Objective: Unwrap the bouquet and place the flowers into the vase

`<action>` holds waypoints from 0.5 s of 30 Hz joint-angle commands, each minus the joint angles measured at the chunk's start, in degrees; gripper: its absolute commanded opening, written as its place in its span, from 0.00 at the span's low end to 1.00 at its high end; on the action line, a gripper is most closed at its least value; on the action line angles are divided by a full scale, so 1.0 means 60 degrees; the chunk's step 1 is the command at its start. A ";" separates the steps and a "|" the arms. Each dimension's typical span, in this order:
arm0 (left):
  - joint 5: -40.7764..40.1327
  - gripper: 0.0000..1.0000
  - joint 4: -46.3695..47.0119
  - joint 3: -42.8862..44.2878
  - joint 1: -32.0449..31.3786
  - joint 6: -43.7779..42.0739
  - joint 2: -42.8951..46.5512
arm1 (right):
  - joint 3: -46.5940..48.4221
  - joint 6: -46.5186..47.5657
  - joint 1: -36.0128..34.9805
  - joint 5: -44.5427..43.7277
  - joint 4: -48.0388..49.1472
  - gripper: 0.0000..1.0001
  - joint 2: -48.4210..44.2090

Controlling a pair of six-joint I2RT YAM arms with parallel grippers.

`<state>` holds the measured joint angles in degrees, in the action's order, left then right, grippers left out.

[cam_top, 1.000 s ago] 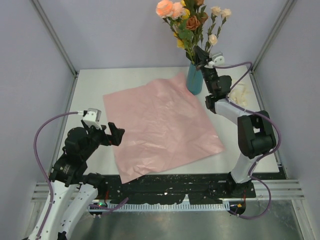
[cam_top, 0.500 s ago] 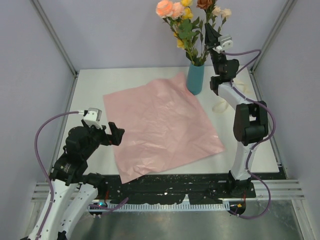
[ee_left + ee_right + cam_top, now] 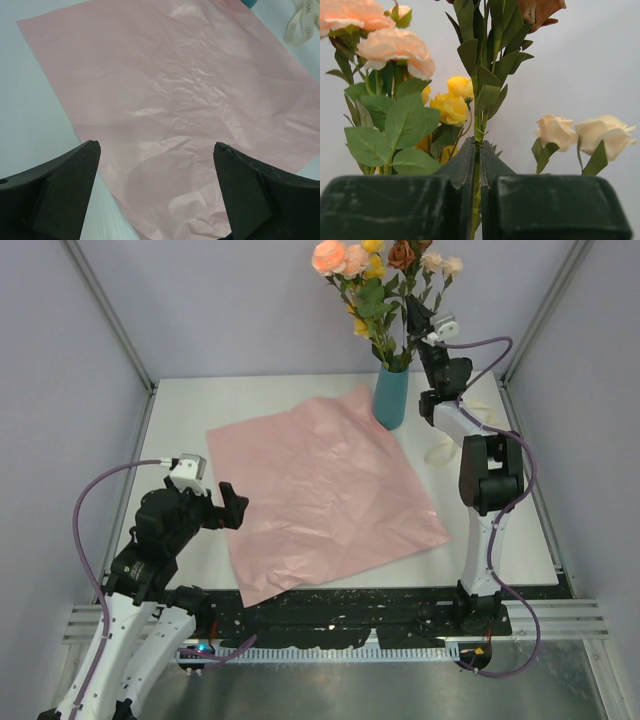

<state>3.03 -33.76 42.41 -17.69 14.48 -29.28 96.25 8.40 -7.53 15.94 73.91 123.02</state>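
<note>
- Pink paper (image 3: 325, 490) lies flat on the tabletop (image 3: 190, 420), far corner just beside the vase (image 3: 390, 400); bare strips run along the left and far edges.
- A second ago the right fingers (image 3: 465, 167) were already well above the vase rim; now they are still up among the leaves.
- In the vase stand the flowers (image 3: 375, 280); right fingers clenched on a stem, left fingers (image 3: 65, 190) spread wide above the paper, grasping nothing.

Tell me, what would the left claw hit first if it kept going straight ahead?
Probably the pink paper sheet lying flat on the table: the open left gripper points down at it, with nothing between in its wrist view. How far off is unclear.
</note>
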 commanded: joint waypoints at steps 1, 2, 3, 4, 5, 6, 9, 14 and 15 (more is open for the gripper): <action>-0.0094 1.00 0.0119 0.0314 -0.0039 -0.0158 -0.0130 | 0.0233 -0.0112 -0.0005 0.0257 0.1656 0.05 0.0208; -0.0080 1.00 0.0119 0.0314 -0.0025 -0.0158 -0.0159 | 0.0248 -0.0126 -0.0034 0.0272 0.1685 0.05 0.0267; -0.0065 1.00 0.0119 0.0299 -0.0039 -0.0158 -0.0159 | 0.0190 -0.0141 -0.0005 0.0243 0.1729 0.05 0.0369; -0.0051 1.00 0.0133 0.0299 -0.0025 -0.0158 -0.0160 | 0.0059 -0.0184 -0.0005 0.0214 0.1846 0.05 0.0370; -0.0050 1.00 0.0148 0.0299 -0.0025 -0.0158 -0.0160 | -0.0030 -0.0214 -0.0005 0.0228 0.1919 0.05 0.0385; -0.0065 1.00 0.0133 0.0299 -0.0025 -0.0158 -0.0160 | -0.0248 -0.0243 -0.0019 0.0228 0.2080 0.05 0.0356; -0.0036 1.00 0.0133 0.0314 -0.0025 -0.0158 -0.0159 | -0.0630 -0.0273 -0.0034 0.0258 0.2330 0.05 0.0166; 0.0067 1.00 0.0177 0.0314 -0.0025 -0.0128 -0.0086 | -0.1639 -0.0273 -0.0151 0.0112 0.2623 0.12 -0.0404; 0.0081 1.00 0.0177 0.0314 -0.0010 -0.0128 -0.0086 | -0.1961 -0.0258 -0.0151 0.0068 0.2710 0.13 -0.0449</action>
<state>3.05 -33.74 42.41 -17.69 14.46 -30.06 88.77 7.07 -7.79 16.88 74.00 125.49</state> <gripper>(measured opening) 0.994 0.102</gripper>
